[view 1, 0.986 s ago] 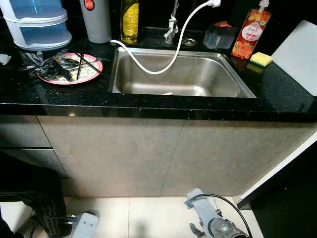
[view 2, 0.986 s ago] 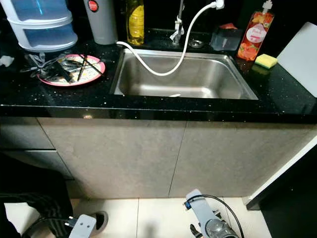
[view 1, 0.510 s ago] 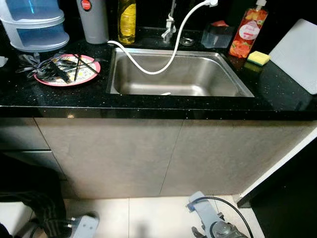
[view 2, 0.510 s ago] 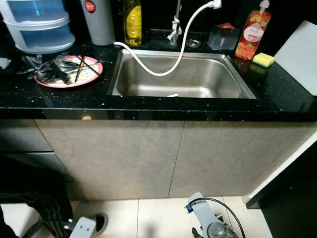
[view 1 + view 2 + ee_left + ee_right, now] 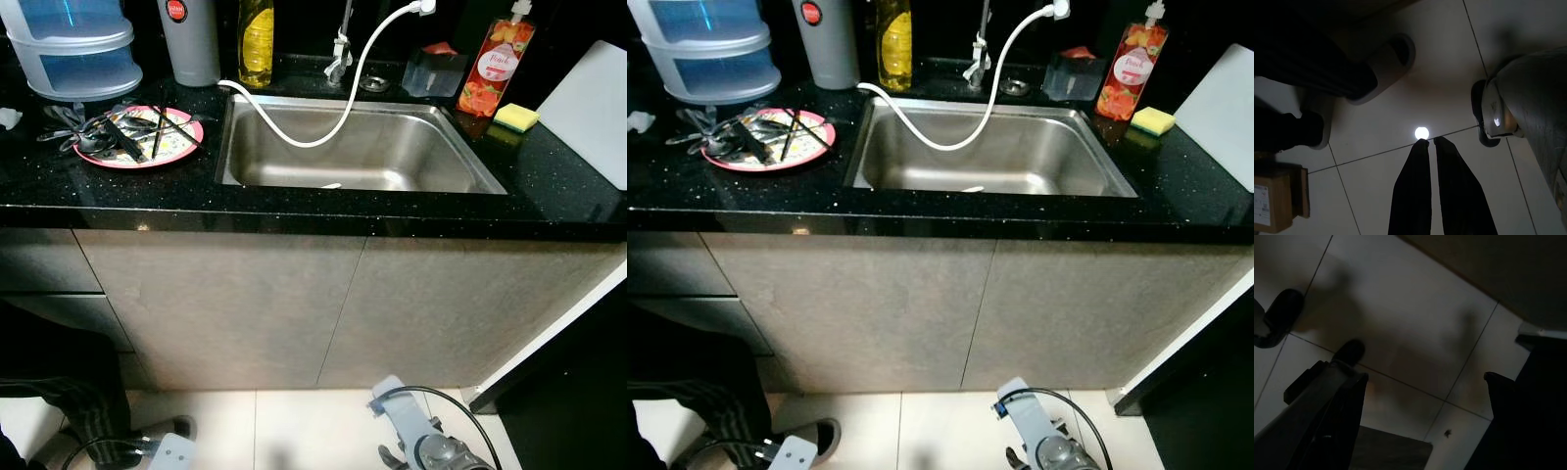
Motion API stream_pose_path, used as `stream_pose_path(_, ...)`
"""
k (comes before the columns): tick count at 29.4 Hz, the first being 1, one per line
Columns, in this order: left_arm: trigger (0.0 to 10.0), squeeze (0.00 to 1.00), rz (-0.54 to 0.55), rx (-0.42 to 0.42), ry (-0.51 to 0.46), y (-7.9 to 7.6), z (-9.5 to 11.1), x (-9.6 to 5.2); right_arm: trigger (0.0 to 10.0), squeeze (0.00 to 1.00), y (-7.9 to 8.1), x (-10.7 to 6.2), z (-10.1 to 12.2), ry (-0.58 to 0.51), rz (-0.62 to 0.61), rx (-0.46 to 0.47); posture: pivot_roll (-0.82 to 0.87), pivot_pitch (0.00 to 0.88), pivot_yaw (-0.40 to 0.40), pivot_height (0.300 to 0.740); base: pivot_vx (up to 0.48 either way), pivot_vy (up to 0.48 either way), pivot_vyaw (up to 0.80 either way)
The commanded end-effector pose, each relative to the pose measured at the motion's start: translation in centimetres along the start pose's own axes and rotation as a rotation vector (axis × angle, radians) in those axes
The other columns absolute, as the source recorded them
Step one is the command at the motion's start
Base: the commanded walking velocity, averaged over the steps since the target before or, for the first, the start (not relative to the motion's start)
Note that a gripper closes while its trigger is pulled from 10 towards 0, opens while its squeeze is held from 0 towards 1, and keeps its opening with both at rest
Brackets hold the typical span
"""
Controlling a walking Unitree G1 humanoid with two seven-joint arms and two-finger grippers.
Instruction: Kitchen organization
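A pink plate (image 5: 168,147) piled with dark utensils (image 5: 118,132) lies on the black counter (image 5: 294,201), left of the steel sink (image 5: 358,147). A white hose (image 5: 333,88) loops from the tap into the sink. Both arms hang low in front of the cabinet, the left arm (image 5: 174,455) and the right arm (image 5: 431,448). My left gripper (image 5: 1430,141) points at the floor tiles, shut with nothing between its fingers. My right gripper (image 5: 1425,377) is open, its fingers (image 5: 1342,406) wide apart over the floor.
Stacked blue-and-white containers (image 5: 73,49), a grey canister (image 5: 191,39) and a yellow bottle (image 5: 257,39) line the counter's back. A red soap bottle (image 5: 495,64), yellow sponge (image 5: 516,117) and white board (image 5: 593,108) sit right. A person's leg (image 5: 59,392) and slipper (image 5: 1386,63) are at floor left.
The camera has swayed a little, so the counter shifts in view. The left arm sits slightly lower at the picture's bottom edge. Nothing on the counter has moved.
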State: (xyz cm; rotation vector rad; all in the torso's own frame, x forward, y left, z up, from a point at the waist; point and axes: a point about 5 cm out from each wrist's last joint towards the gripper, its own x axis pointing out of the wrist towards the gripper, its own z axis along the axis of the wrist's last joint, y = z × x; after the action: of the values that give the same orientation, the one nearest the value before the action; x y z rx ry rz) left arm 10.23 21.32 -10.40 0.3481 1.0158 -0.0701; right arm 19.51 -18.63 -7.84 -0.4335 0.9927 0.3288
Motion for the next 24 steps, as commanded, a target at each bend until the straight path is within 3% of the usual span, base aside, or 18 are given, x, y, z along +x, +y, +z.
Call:
stream_pose_path(1, 10.0, 0.00, 0.012, -0.021, -0.017, 0.0, 0.6, 0.2, 10.0, 0.00, 0.3, 0.0, 0.0, 0.003, 0.015, -0.031, 0.31, 0.000, -0.085, 0.740, 0.000, 0.000, 0.00)
stream_pose_path(8, 10.0, 0.00, -0.028, 0.047, 0.018, -0.4, -0.2, 0.0, 10.0, 0.00, 0.1, 0.1, 0.3, -0.006, -0.010, 0.026, 0.29, 0.000, -0.068, 0.740, 0.000, 0.000, 0.00)
stream_pose_path(12, 10.0, 0.00, 0.005, -0.010, 0.030, 0.1, -0.2, 0.0, 10.0, 0.00, 0.5, 0.0, -0.7, 0.022, 0.010, -0.012, 0.30, 0.000, -0.069, 0.740, 0.000, 0.000, 0.00)
stream_pose_path(16, 10.0, 0.00, -0.017, 0.033, 0.043, -0.1, -0.3, 0.1, 10.0, 0.00, 0.5, 0.0, -0.8, 0.023, -0.005, 0.023, 0.29, 0.000, -0.057, 0.740, 0.000, 0.000, 0.00)
stream_pose_path(21, 10.0, 0.00, 0.007, 0.001, 0.052, 0.3, -0.6, 0.0, 10.0, 0.00, 1.0, 0.0, -0.6, 0.017, 0.020, -0.004, 0.30, 0.000, -0.063, 0.740, 0.000, 0.000, 0.00)
stream_pose_path(24, 10.0, 0.00, -0.009, 0.026, 0.058, 0.1, -0.8, -0.1, 10.0, 0.00, 0.8, 0.0, -0.7, 0.024, 0.000, 0.014, 0.29, 0.000, -0.049, 0.740, 0.000, 0.000, 0.00)
